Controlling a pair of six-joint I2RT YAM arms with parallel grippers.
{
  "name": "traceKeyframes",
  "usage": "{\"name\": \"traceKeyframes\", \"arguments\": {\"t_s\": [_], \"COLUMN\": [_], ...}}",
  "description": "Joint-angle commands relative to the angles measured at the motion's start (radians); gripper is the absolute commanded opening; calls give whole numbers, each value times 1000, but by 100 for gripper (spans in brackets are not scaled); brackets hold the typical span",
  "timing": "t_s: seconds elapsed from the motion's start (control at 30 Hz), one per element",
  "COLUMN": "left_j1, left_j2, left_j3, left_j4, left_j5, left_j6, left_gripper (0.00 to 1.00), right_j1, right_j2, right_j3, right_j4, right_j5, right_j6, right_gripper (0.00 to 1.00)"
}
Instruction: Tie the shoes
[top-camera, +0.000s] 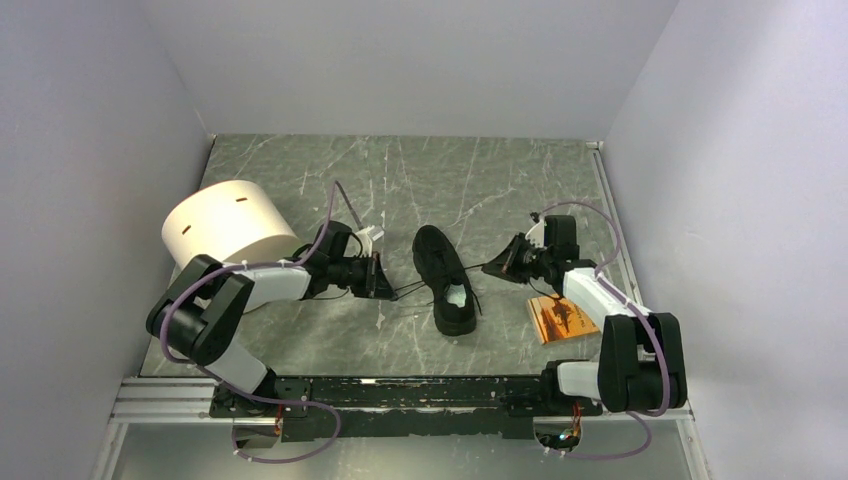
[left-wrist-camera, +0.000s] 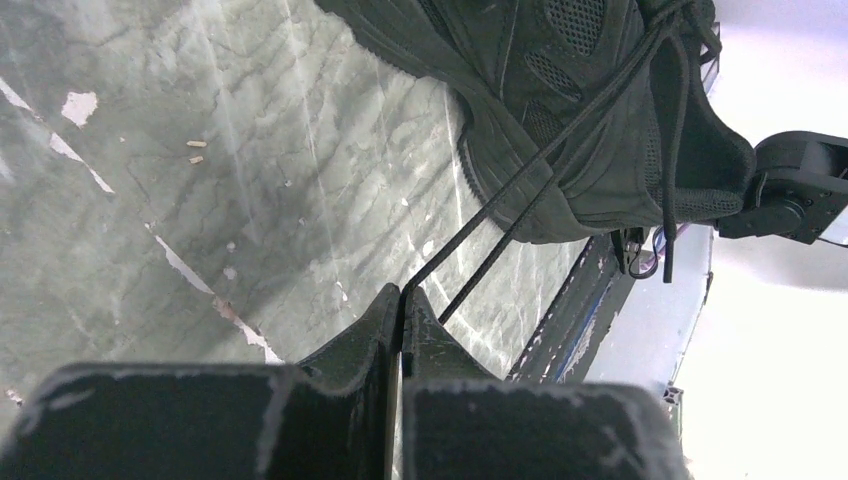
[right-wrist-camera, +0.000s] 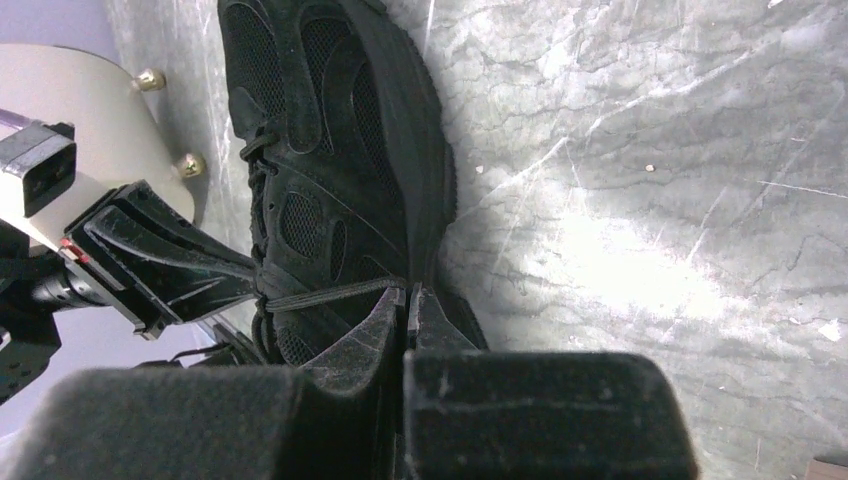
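Observation:
The black shoe (top-camera: 441, 266) lies mid-table, toe pointing away and pale insole toward the arms. My left gripper (top-camera: 390, 289) sits just left of it, shut on a thin black lace (left-wrist-camera: 500, 200) that runs taut from the fingertips (left-wrist-camera: 412, 300) up to the shoe (left-wrist-camera: 560, 90); a second strand passes beside the jaws. My right gripper (top-camera: 491, 265) is just right of the shoe, shut on another lace (right-wrist-camera: 330, 294) stretched flat from the shoe's side (right-wrist-camera: 330, 130) into its tips (right-wrist-camera: 408, 291). The left gripper (right-wrist-camera: 170, 265) shows beyond the shoe in the right wrist view.
A large cream cylinder (top-camera: 225, 228) stands at the left behind my left arm. An orange booklet (top-camera: 558, 318) lies under my right forearm. The metal rail (top-camera: 400, 390) with both arm bases runs along the near edge. White walls enclose three sides.

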Motion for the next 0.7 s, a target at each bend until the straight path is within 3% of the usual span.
{"name": "traceKeyframes", "arguments": {"t_s": [0.0,0.33,0.67], "left_j1": [22,23,24], "left_j2": [-18,-41,-93], "left_j3": [-52,-66,-98], "left_j4": [-123,-131,-174], "left_j5": [-56,-84,-165], "left_j6": [66,82,95], "left_gripper": [5,5,5], "right_j1": [-48,-159,-192], "right_j2": [7,3,6], "right_j3": [-35,-175,-183], "right_j4": [87,262,263], "right_j5": [155,127,146], "right_j6": [10,153,151], "right_gripper": [0,0,0]}}
